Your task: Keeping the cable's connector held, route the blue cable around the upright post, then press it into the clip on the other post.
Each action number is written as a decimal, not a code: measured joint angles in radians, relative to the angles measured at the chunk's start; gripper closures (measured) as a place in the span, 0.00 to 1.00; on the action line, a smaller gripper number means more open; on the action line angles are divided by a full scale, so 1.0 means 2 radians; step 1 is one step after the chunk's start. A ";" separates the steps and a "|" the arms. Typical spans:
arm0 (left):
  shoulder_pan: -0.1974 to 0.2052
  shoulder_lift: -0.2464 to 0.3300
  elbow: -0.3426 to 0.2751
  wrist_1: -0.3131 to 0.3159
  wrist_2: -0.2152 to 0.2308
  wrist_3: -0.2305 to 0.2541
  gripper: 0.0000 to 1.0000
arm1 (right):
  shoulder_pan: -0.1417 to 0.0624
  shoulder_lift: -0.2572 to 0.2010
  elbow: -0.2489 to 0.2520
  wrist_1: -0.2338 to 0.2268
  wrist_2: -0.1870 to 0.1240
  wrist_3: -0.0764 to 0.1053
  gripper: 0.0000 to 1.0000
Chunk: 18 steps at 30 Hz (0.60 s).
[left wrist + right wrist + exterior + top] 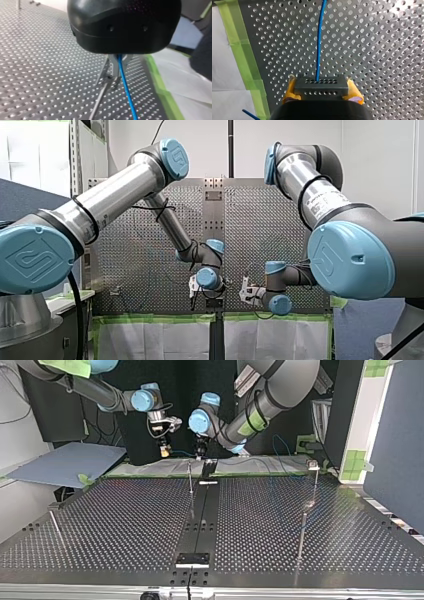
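Observation:
In the right wrist view my right gripper (322, 90) is shut on a dark grey connector (321, 83), its yellow pads (290, 91) pressing on both sides. The blue cable (319, 45) leaves the connector and runs straight ahead over the perforated plate. My left gripper (116, 75) is shut on the blue cable (126, 92) with its metal fingers, just above a thin upright post (100, 97). In the top view my right gripper (164, 450) and my left gripper (200, 452) hang close together at the far edge, by the upright post (190, 482). A post with a clip (314, 477) stands at that view's right.
Green tape (242, 50) and white sheeting line the plate's edge beside both grippers. Two more thin posts (301, 532) (56, 527) rise from the perforated table (125, 520). A black block (192, 559) sits on the central strip near the table's near edge in the top view.

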 joint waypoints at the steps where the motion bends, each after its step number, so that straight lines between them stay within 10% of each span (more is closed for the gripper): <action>1: 0.001 0.000 0.000 0.004 0.000 -0.003 0.99 | -0.001 0.001 -0.001 0.000 -0.002 0.000 1.00; 18: 0.016 -0.005 0.000 0.006 0.036 -0.032 0.99 | -0.012 0.010 -0.022 0.007 -0.014 0.008 1.00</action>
